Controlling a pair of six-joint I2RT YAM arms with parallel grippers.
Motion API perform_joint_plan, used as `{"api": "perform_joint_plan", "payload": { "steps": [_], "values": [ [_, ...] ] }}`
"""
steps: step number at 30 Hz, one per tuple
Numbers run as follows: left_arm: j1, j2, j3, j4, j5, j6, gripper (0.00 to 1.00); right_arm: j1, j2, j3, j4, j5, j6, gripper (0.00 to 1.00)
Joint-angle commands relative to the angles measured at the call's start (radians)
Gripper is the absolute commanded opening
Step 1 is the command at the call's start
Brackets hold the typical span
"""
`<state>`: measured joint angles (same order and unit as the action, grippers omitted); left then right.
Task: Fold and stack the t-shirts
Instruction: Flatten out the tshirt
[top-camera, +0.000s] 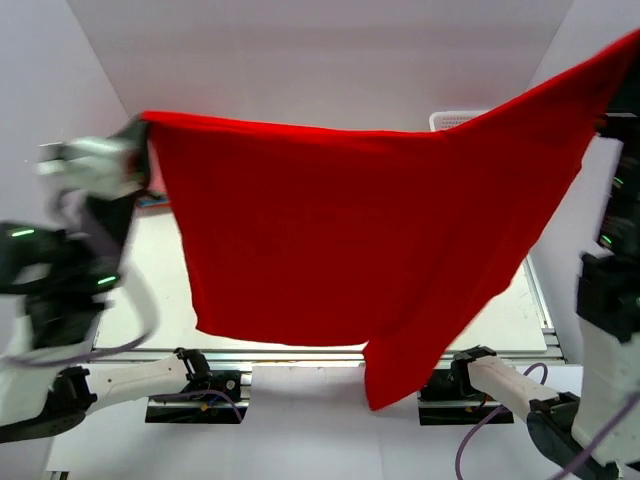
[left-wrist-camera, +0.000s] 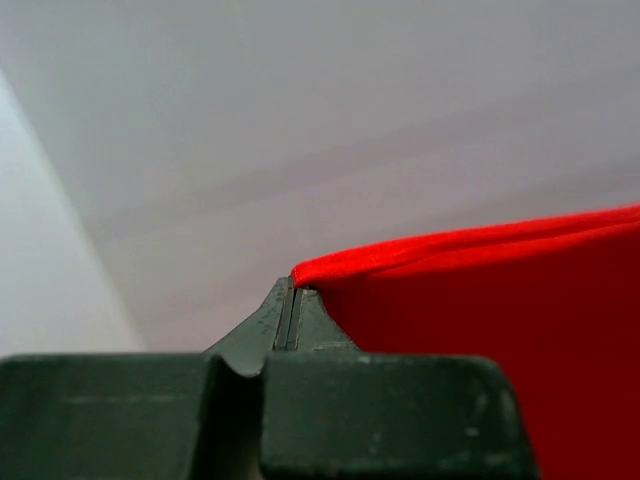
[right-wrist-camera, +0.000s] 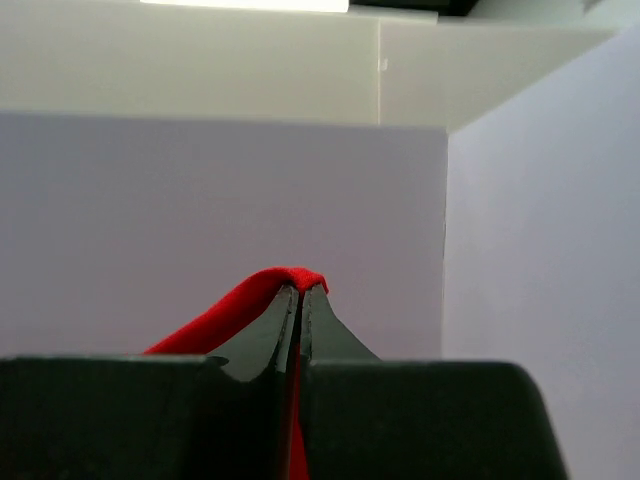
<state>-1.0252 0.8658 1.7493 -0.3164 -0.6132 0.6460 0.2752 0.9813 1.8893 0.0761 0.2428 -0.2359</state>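
Observation:
A bright red t-shirt (top-camera: 340, 230) hangs spread wide in the air above the table, held by both arms. My left gripper (top-camera: 143, 125) is shut on its upper left corner; in the left wrist view the fingertips (left-wrist-camera: 287, 300) pinch the red hem (left-wrist-camera: 480, 300). My right gripper (top-camera: 630, 50) is shut on the upper right corner at the frame edge; in the right wrist view the red cloth (right-wrist-camera: 230, 310) runs over and between the closed fingertips (right-wrist-camera: 300, 300). The shirt's low point hangs near the table's front edge. Part of the folded t-shirt stack shows behind its left edge.
A white lattice basket (top-camera: 455, 120) peeks over the shirt's top edge at the back right. White walls close in the table on the left, back and right. Both arm bases (top-camera: 200, 385) stand at the near edge.

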Motion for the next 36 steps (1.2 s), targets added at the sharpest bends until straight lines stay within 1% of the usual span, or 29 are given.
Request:
{"api": "perform_joint_plan", "payload": {
  "steps": [1,2,3,4,6,7,9,10,12,13,15,16,20,22,23,25,26,27,28,29,32,36],
  "values": [
    [0.008,0.097,-0.201,0.382,-0.270,0.248,0.00,-0.005,0.074,-0.076,0.080,0.078,-0.040,0.00],
    [0.008,0.119,-0.235,0.445,-0.284,0.308,0.00,-0.005,0.076,-0.160,0.106,0.096,-0.040,0.00],
    [0.017,0.128,-0.267,0.532,-0.295,0.331,0.00,-0.005,0.079,-0.192,0.123,0.105,-0.042,0.00],
    [0.017,0.128,-0.328,0.560,-0.295,0.343,0.00,-0.004,0.082,-0.293,0.178,0.157,-0.043,0.00],
    [0.017,0.137,-0.391,0.624,-0.295,0.359,0.00,-0.005,0.083,-0.366,0.215,0.200,-0.046,0.00],
    [0.017,0.147,-0.454,0.692,-0.295,0.368,0.00,-0.005,0.083,-0.436,0.278,0.214,-0.042,0.00],
    [0.030,0.157,-0.508,0.778,-0.306,0.391,0.00,-0.008,0.085,-0.559,0.319,0.242,-0.037,0.00],
    [0.030,0.171,-0.545,0.799,-0.306,0.391,0.00,-0.007,0.094,-0.582,0.356,0.245,-0.030,0.00],
    [0.059,0.186,-0.588,0.827,-0.306,0.382,0.00,-0.008,0.112,-0.642,0.375,0.247,-0.017,0.00],
    [0.079,0.206,-0.603,0.853,-0.306,0.382,0.00,-0.007,0.147,-0.650,0.379,0.245,-0.010,0.00],
    [0.103,0.235,-0.628,0.873,-0.306,0.371,0.00,-0.007,0.177,-0.654,0.387,0.254,-0.003,0.00],
    [0.120,0.255,-0.628,0.891,-0.306,0.371,0.00,-0.007,0.233,-0.650,0.395,0.256,-0.016,0.00],
    [0.241,0.387,-0.637,0.907,-0.306,0.321,0.00,-0.008,0.359,-0.584,0.401,0.297,-0.034,0.00],
    [0.289,0.488,-0.619,0.907,-0.306,0.267,0.00,-0.007,0.421,-0.543,0.406,0.317,-0.042,0.00],
    [0.334,0.522,-0.593,0.896,-0.306,0.247,0.00,-0.008,0.475,-0.532,0.418,0.317,-0.046,0.00],
    [0.376,0.619,-0.564,0.896,-0.316,0.207,0.00,-0.007,0.506,-0.488,0.427,0.335,-0.052,0.00],
    [0.396,0.645,-0.527,0.908,-0.325,0.207,0.00,-0.007,0.551,-0.474,0.429,0.343,-0.059,0.00],
    [0.430,0.668,-0.508,0.924,-0.326,0.192,0.00,-0.008,0.562,-0.461,0.430,0.358,-0.063,0.00],
    [0.445,0.686,-0.489,0.933,-0.326,0.176,0.00,-0.008,0.569,-0.422,0.430,0.375,-0.066,0.00],
    [0.458,0.700,-0.444,0.912,-0.326,0.156,0.00,-0.011,0.582,-0.411,0.429,0.374,-0.071,0.00],
    [0.487,0.711,-0.378,0.860,-0.295,0.068,0.00,-0.007,0.573,-0.375,0.429,0.363,-0.083,0.00],
    [0.508,0.638,-0.347,0.754,-0.246,-0.038,0.00,-0.004,0.507,-0.354,0.404,0.320,-0.074,0.00]
  ]
}}
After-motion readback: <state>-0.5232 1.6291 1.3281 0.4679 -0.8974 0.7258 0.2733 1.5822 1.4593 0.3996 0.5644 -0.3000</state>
